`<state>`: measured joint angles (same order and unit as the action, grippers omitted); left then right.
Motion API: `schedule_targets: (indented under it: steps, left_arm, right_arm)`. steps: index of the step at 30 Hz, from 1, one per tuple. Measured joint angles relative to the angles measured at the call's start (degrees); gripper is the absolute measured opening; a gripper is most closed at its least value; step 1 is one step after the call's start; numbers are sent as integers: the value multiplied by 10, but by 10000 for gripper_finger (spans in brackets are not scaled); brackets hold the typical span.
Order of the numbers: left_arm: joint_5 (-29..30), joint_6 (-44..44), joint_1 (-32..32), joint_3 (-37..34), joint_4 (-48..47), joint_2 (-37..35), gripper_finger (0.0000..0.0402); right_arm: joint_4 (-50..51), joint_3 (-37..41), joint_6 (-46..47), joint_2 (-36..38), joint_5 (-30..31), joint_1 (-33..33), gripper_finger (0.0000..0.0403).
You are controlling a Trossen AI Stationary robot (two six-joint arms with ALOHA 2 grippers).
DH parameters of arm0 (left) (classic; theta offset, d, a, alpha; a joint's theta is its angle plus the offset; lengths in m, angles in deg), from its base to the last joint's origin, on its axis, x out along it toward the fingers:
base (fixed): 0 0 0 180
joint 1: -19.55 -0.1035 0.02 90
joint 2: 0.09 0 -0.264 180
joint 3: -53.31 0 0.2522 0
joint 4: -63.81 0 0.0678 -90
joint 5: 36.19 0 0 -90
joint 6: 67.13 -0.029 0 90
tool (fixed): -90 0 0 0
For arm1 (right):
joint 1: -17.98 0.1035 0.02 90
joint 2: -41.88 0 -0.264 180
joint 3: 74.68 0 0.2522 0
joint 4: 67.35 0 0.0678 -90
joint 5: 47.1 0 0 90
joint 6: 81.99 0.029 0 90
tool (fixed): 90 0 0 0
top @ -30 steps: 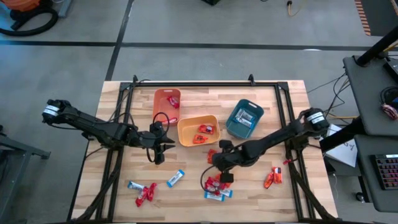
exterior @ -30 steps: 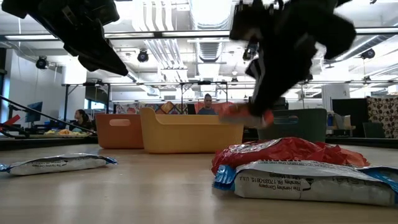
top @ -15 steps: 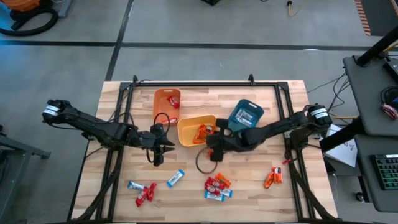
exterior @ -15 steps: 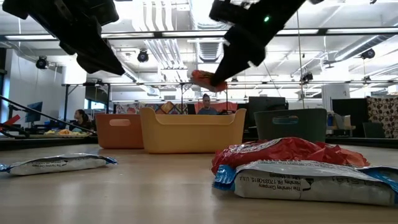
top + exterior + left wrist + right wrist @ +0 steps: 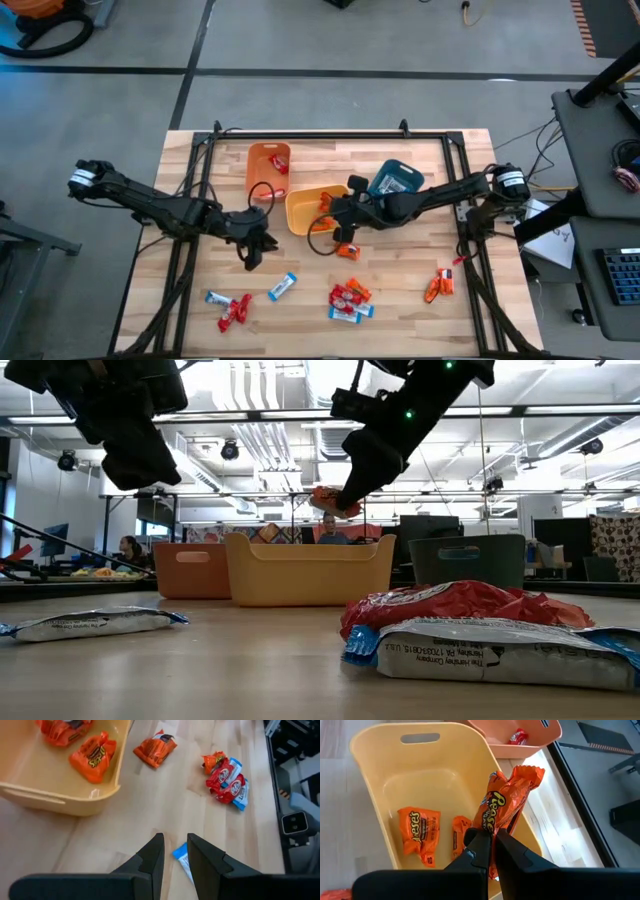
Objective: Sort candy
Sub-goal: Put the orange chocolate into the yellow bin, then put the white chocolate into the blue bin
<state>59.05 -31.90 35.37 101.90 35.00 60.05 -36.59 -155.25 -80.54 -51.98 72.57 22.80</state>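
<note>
My right gripper (image 5: 491,840) is shut on an orange packet (image 5: 507,795) above the yellow bin (image 5: 300,212), also seen in the low view (image 5: 335,500). Two orange packets (image 5: 418,832) lie inside that bin. My left gripper (image 5: 256,247) hovers over bare table to the left of the yellow bin, its fingers a narrow gap apart (image 5: 175,850); a blue-and-white bar (image 5: 181,857) lies below it. More candy lies loose near the table's near edge: a blue-and-white bar (image 5: 283,287), a red and blue heap (image 5: 349,300), orange packets (image 5: 438,285). My right gripper pinches the orange packet between its two fingers, across the packet's middle (image 5: 492,822). The fingers slant down from the table's right side. The packet is lifted clear and its free end (image 5: 527,772) sticks out beyond the fingertips over the yellow bin's rim.
An orange bin (image 5: 268,165) holding red sweets stands left of the yellow one, and a teal bin (image 5: 393,188) stands to its right. One orange packet (image 5: 347,250) lies on the table just near the yellow bin. Black frame rails (image 5: 205,190) run along the table's sides.
My right gripper has risen from the candy heap at the near edge with the orange packet and carried it toward the far-left, to above the yellow bin. My left gripper has shifted slightly toward the near edge.
</note>
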Motion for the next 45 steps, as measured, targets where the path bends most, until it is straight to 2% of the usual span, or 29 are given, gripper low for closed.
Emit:
schedule_targets:
  steps: [18,22,28,33,36,40,45]
  left_arm:
    - [0,45,3,0,11,73,68]
    - [0,44,3,0,15,83,68]
    - [-4,43,4,0,15,92,68]
    - [-45,43,22,0,18,106,68]
    - [-63,45,39,0,34,119,69]
    - [-65,55,63,0,68,138,75]
    - [-69,63,94,5,86,166,109]
  right_arm:
    - [-16,0,5,0,0,0,17]
    - [-17,0,19,0,0,0,54]
    - [-27,0,20,0,0,0,143]
    - [-25,-4,20,0,0,1,196]
    - [-22,-11,20,3,-3,5,210]
    - [-14,-28,20,8,-40,11,214]
    - [32,-62,22,20,-83,19,215]
